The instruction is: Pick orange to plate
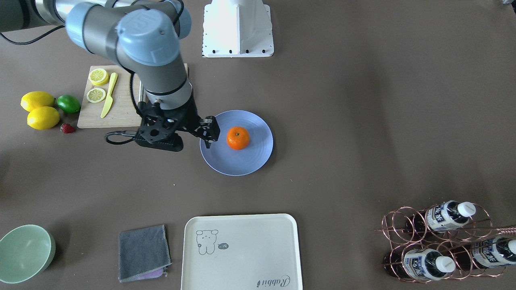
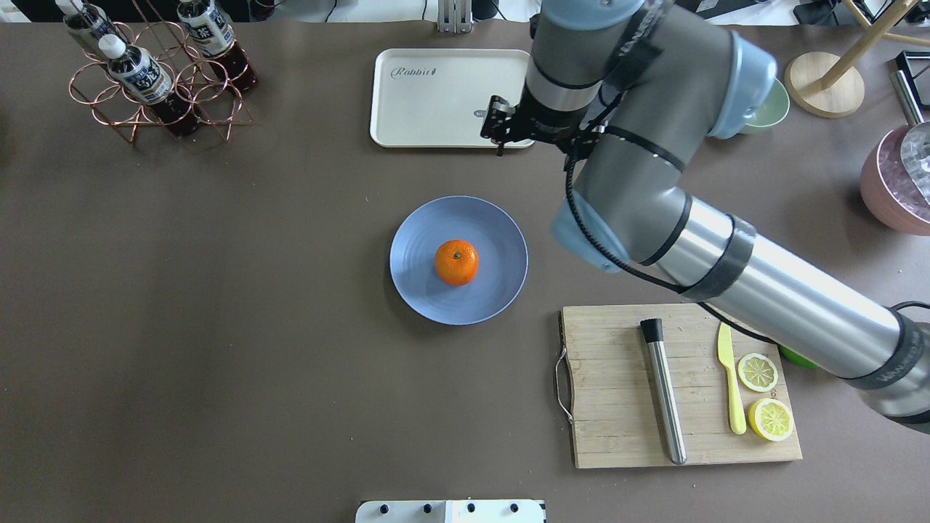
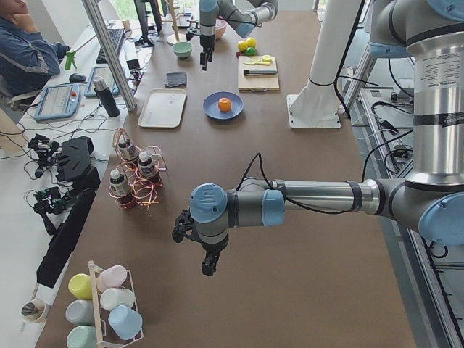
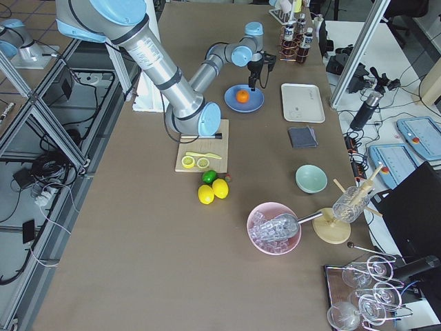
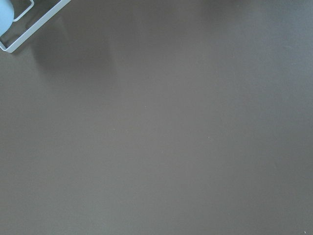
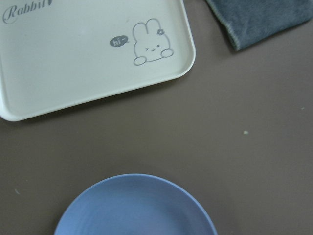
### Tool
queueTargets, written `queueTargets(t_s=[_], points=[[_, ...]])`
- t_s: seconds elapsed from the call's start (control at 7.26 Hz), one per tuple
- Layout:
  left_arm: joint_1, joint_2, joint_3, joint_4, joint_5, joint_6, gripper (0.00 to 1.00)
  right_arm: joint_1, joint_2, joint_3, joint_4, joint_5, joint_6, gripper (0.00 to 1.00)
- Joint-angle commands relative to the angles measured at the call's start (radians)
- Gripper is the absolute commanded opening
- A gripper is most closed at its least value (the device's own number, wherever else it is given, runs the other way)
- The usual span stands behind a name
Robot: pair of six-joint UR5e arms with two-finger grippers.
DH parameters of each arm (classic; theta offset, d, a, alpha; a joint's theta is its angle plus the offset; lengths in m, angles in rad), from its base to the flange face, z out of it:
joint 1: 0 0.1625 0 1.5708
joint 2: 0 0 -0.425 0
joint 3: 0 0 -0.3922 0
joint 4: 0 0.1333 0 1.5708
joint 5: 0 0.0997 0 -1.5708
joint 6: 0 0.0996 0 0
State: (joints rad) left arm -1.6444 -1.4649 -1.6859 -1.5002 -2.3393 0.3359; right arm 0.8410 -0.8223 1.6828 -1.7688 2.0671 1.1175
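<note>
The orange [image 1: 238, 137] [image 2: 456, 261] rests near the middle of the periwinkle-blue plate [image 1: 242, 166] [image 2: 421, 290], stem dimple up, with nothing touching it. My right gripper [image 1: 209, 137] [image 2: 498, 125] hangs raised over the plate's rim on the cream tray's side. It looks open and holds nothing. The right wrist view shows the plate's edge [image 6: 137, 205], the tray and the grey cloth, no fingers and no orange. My left gripper [image 3: 208, 267] appears only in the exterior left view, far from the plate over bare table. It holds nothing, but I cannot tell whether it is open or closed.
A cream tray [image 1: 242, 249] lies beyond the plate, with a grey cloth [image 1: 143, 251] and a pale-green bowl [image 1: 24, 251] beside it. Toward the robot is a cutting board [image 2: 617, 378] with lemon slices, knife and metal rod. Lemons [image 1: 38, 108], a lime [image 1: 68, 103] and a bottle rack [image 1: 443, 241] flank the table.
</note>
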Motion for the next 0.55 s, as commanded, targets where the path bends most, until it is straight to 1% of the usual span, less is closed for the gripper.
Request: queueTargets(t_s=[0.0,0.28,0.41], points=[[0.000,-0.002,-0.001,0.000,0.000,0.000,0.98,0.226,-0.261,0.135,-0.046,0.108,-0.437,1.00],[0.000,-0.002,-0.001,0.002,0.000,0.000,0.98,0.408,-0.450,0.146,-0.040,0.186,-0.818,1.00],[0.001,-0.002,-0.001,0.002,0.000,0.000,0.98,0.478,-0.550,0.144,-0.038,0.198,-0.993,1.00]])
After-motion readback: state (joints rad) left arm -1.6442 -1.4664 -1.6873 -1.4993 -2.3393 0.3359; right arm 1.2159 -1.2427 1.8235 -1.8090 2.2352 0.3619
